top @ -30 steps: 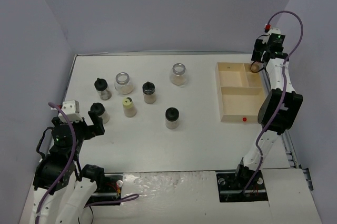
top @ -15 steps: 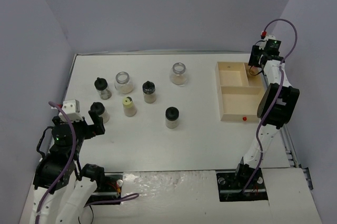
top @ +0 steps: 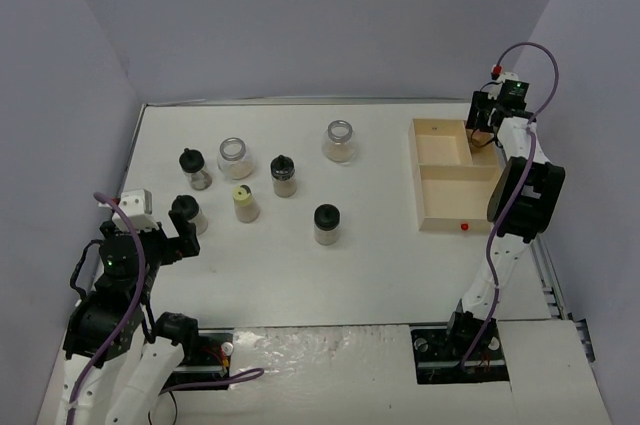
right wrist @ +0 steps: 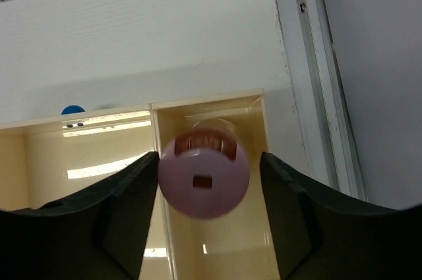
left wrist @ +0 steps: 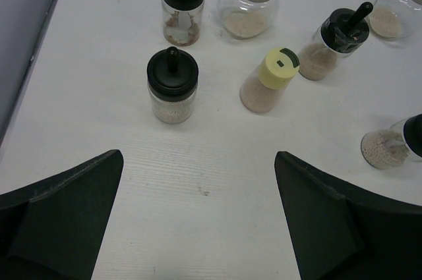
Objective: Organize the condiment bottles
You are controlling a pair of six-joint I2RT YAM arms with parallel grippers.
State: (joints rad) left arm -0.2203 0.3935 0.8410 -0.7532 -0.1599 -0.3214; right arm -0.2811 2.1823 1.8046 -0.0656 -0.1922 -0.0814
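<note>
Four black-capped jars (top: 197,169) (top: 283,176) (top: 187,215) (top: 326,224), two silver-rimmed jars (top: 234,157) (top: 339,141), one yellow-capped jar (top: 245,203), one pink-capped jar (right wrist: 204,176) — eight in all — one wooden tray (top: 452,203).

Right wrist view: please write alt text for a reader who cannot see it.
A pink-capped jar is between the two dark fingers of the right gripper, over the corner compartment of a pale wooden tray; whether the fingers grip it cannot be told. White table lies beyond, with a metal rail at right.
</note>
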